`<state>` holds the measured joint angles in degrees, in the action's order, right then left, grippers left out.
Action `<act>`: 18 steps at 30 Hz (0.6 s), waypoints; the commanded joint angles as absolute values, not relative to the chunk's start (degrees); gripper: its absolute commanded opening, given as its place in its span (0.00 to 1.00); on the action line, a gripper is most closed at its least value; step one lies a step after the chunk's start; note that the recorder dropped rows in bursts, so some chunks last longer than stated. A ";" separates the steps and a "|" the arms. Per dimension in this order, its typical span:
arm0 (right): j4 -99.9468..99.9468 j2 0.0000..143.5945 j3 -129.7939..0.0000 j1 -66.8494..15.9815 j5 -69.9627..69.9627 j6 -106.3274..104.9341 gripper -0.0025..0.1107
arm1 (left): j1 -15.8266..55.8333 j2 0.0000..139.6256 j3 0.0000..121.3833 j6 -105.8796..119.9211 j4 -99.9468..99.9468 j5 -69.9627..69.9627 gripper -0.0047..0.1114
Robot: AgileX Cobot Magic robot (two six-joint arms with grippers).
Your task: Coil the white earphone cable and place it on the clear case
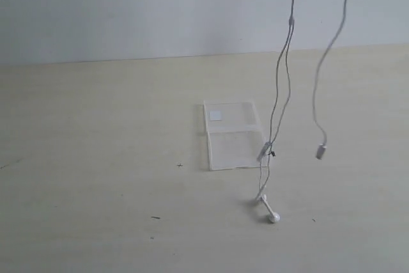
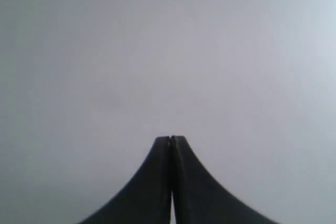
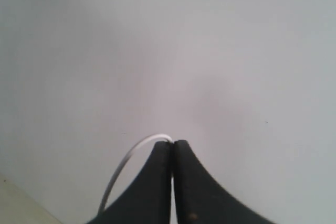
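The white earphone cable hangs in two strands from above the exterior view's top edge. The left strand carries the inline remote, and its earbuds touch the table in front of the clear case. The right strand ends in the plug, which dangles in the air. The case lies open and flat, with its white sticker on the far half. My right gripper is shut on the cable, which arcs out beside its tips. My left gripper is shut, with nothing between its fingers. Neither gripper shows in the exterior view.
A pale wooden table runs back to a plain white wall. A few small dark specks lie on the table to the left of the case. Both wrist views face the blank wall.
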<state>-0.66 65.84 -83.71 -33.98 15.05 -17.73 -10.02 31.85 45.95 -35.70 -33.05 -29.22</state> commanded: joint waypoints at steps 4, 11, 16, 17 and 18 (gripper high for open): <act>-0.33 65.97 -86.91 -34.00 20.53 -17.39 0.02 | -9.71 60.89 64.99 -102.07 -82.42 -35.25 0.04; -4.90 65.97 -92.43 -34.00 31.94 -9.89 0.02 | -5.72 78.22 66.59 -98.86 -87.13 -69.96 0.04; -9.16 65.97 -93.08 -34.00 38.53 -7.38 0.02 | -0.87 85.64 66.59 -99.27 -88.11 -69.96 0.04; -9.16 65.97 -93.08 -34.00 39.79 -7.38 0.02 | -0.26 86.87 66.59 -99.11 -88.11 -69.96 0.04; -9.16 65.97 -93.08 -34.00 40.71 -7.38 0.02 | 0.07 88.04 66.59 -98.91 -88.11 -69.96 0.04</act>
<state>-7.76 66.01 -92.63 -33.98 37.40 -8.17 -1.38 85.32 66.06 -98.89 -88.32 -69.07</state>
